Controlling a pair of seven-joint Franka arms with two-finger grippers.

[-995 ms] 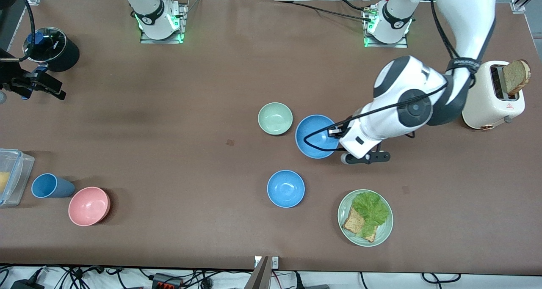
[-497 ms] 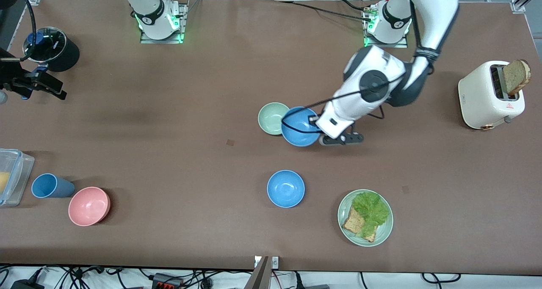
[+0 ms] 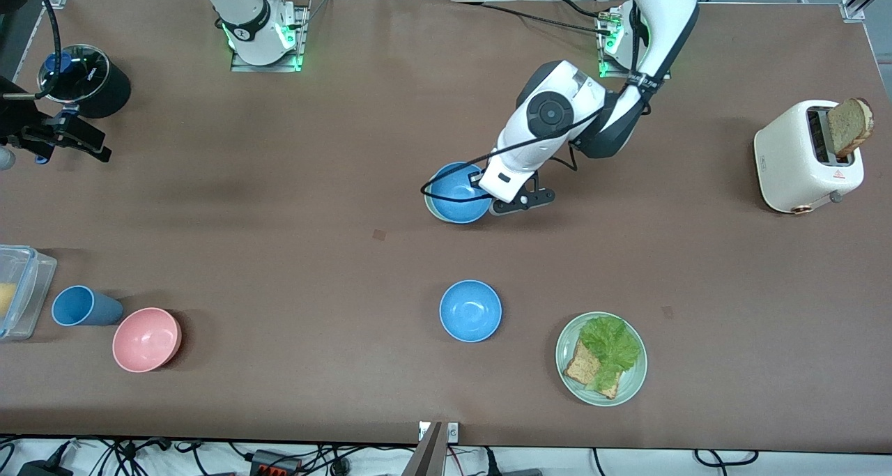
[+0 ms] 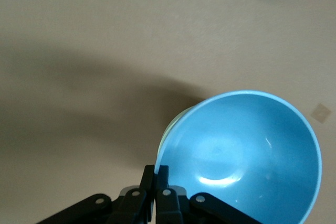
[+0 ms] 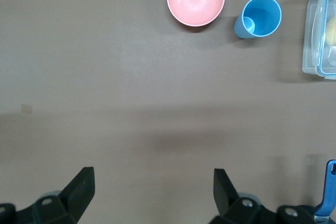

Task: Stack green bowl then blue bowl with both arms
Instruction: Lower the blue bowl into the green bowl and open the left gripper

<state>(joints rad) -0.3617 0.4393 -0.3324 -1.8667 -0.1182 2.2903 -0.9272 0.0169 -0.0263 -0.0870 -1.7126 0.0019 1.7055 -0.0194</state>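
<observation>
1. Left claw [image 3: 492,196] pinches the blue bowl [image 3: 457,193] by its rim, over the green bowl [image 4: 167,136], only its edge showing.
2. Right claw [image 5: 152,187] waits spread wide, empty, above bare desk [image 3: 279,183].

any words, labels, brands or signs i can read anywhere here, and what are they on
Nothing can be read for certain.
Black round container at the right arm's end of the table: white lettering on its lid, too blurred to read.
Toaster: a small red triangle sign and a small dark mark on its side, both too small to read.
Arm bases: round dark marks, no legible text.
Bowls, cup, plate: no print visible.
</observation>
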